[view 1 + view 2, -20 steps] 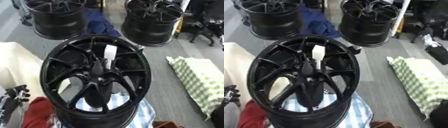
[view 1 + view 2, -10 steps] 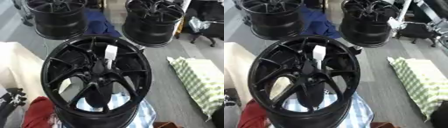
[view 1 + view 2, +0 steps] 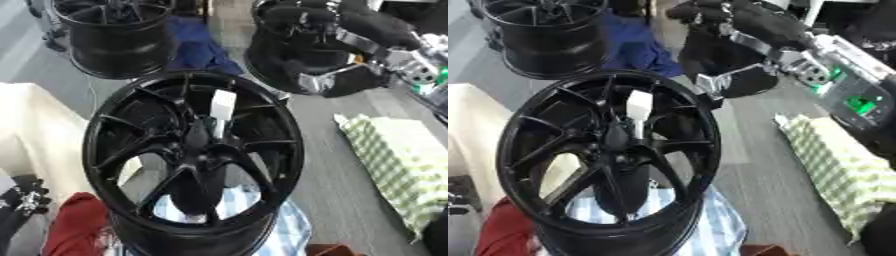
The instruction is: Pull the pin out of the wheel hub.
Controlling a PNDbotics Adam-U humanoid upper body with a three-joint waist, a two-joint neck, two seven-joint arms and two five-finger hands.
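Note:
A black wheel hub (image 3: pixel 98 131) stands tilted in the middle. A white pin (image 3: pixel 221 106) sticks up from its centre, with its thin stem running down into the hub's boss. My right hand (image 3: pixel 715 17) comes in from the upper right on a black and silver arm. It hangs over the far right wheel, above and behind the pin, and touches neither pin nor hub. My left hand (image 3: pixel 24 196) rests open at the lower left edge, fingers pointing right, apart from the hub.
Two more black wheels stand at the back (image 3: pixel 114 35) (image 3: pixel 284 70), with a blue cloth (image 3: pixel 199 47) between them. A cream cushion (image 3: pixel 35 130) lies left, a green checked cloth (image 3: pixel 398 160) right. A red cloth (image 3: pixel 74 227) and a striped cloth (image 3: pixel 284 227) lie under the hub.
My right arm and hand have swung in from the upper right, over the far right wheel. The left hand has barely moved at the lower left. The pin still sits in the hub.

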